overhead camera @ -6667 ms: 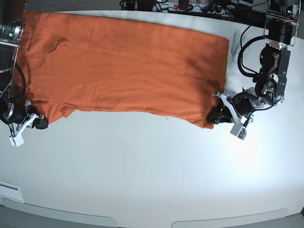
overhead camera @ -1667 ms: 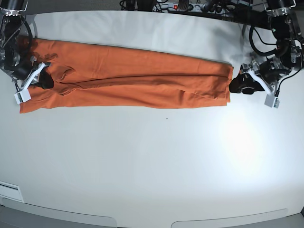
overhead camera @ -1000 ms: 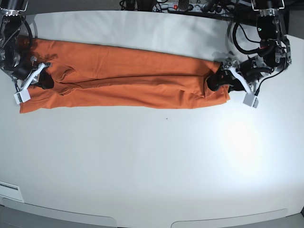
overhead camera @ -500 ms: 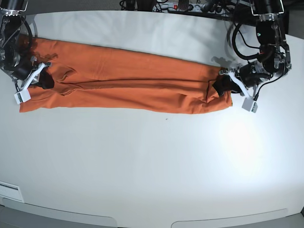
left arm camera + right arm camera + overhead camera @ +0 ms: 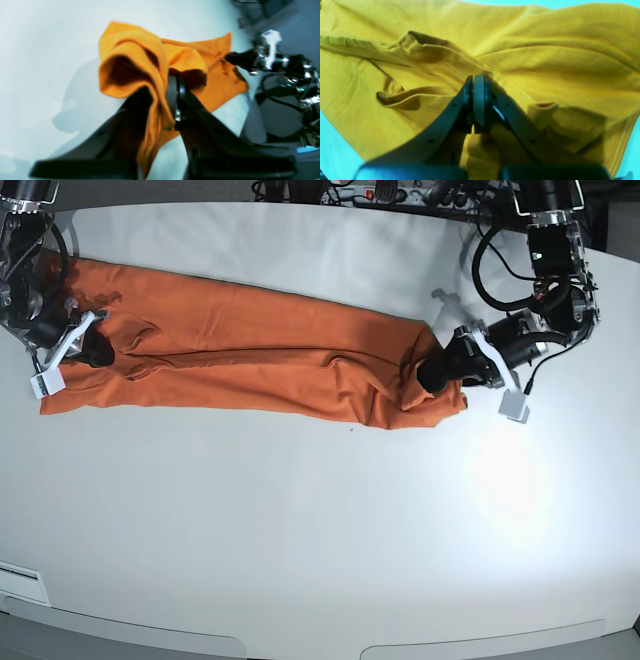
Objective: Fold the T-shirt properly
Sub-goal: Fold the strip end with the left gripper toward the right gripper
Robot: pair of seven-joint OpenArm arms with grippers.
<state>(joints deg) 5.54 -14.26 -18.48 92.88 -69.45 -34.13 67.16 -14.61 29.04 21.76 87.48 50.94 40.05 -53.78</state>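
The orange T-shirt (image 5: 250,350) lies as a long folded band across the back of the white table. My left gripper (image 5: 435,375) is shut on its right end, where the cloth is bunched and lifted. In the left wrist view the gripper (image 5: 163,100) pinches a hanging fold of the T-shirt (image 5: 130,50). My right gripper (image 5: 97,352) is shut on the left end, near the sleeve. In the right wrist view the closed gripper (image 5: 477,95) clamps a seam of the wrinkled T-shirt (image 5: 545,62).
The white table (image 5: 320,530) stretches wide in front of the shirt. Cables and a power strip (image 5: 380,192) run along the back edge. A white label (image 5: 20,580) sits at the front left. The other arm (image 5: 265,57) shows in the left wrist view.
My left gripper has moved leftwards with the shirt's right end, which now bunches and shortens the band. My right gripper has moved farther back, still on the left end.
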